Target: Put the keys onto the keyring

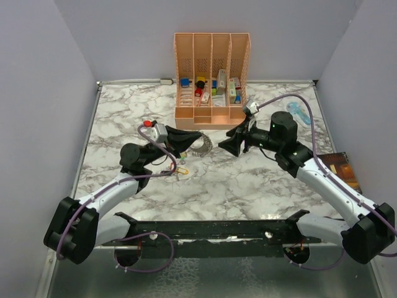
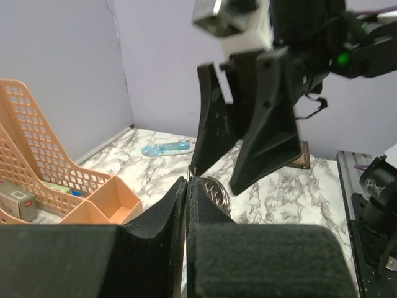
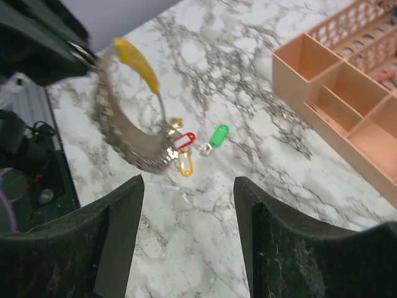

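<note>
From here I see the keyring (image 3: pixel 121 133) as shiny beaded metal with a glossy yellow plastic band, the keys (image 3: pixel 185 140) carrying glossy plastic tags, the table (image 3: pixel 186 217) smooth and marble-patterned, and the organiser (image 3: pixel 298 84) matt peach plastic.

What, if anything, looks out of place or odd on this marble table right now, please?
Nothing is spilled or broken. The one oddity: the green-tagged key lies on the marble table well below the beaded-chain and yellow-band keyring that the left gripper holds; it is not threaded on.
</note>
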`<state>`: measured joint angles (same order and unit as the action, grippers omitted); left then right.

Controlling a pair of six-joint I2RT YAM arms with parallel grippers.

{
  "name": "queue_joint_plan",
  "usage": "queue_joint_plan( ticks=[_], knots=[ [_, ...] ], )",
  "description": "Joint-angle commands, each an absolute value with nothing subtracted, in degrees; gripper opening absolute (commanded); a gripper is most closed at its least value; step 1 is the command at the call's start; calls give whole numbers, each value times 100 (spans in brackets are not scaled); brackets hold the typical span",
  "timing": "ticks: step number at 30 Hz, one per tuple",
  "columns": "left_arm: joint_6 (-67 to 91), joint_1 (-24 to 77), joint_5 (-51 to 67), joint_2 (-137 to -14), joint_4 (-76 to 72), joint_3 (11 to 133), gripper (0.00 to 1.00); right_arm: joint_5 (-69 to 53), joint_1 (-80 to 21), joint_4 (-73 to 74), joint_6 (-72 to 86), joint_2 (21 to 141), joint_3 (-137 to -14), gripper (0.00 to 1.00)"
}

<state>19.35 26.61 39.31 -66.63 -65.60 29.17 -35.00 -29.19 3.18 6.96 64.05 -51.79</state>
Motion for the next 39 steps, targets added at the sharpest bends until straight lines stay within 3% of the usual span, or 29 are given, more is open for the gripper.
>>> queue_joint_plan(
  ticks=[1, 11, 25, 31, 39],
  knots=[
    [2049, 2645, 3601, -6231, -7294, 2722, 0, -2374, -2934, 190, 809, 6528, -4653, 59],
    [2506, 2646, 2885, -6012, -7953, 2486, 0, -2508, -2935, -836, 1291, 7220, -4104, 51],
    [2419, 2262, 2568, -5641, -7424, 2040, 0, -3022, -2936, -238, 667, 7015, -4697, 53],
    [2164, 1873, 2523, -5157, -6925, 1939, 0, -3114, -3175, -1010, 1295, 7825, -4431, 44],
    [1395, 1698, 1740, -3952, -5544, 1710, 0, -2146, -4012, -41, 1431, 9678, -6085, 39]
  ],
)
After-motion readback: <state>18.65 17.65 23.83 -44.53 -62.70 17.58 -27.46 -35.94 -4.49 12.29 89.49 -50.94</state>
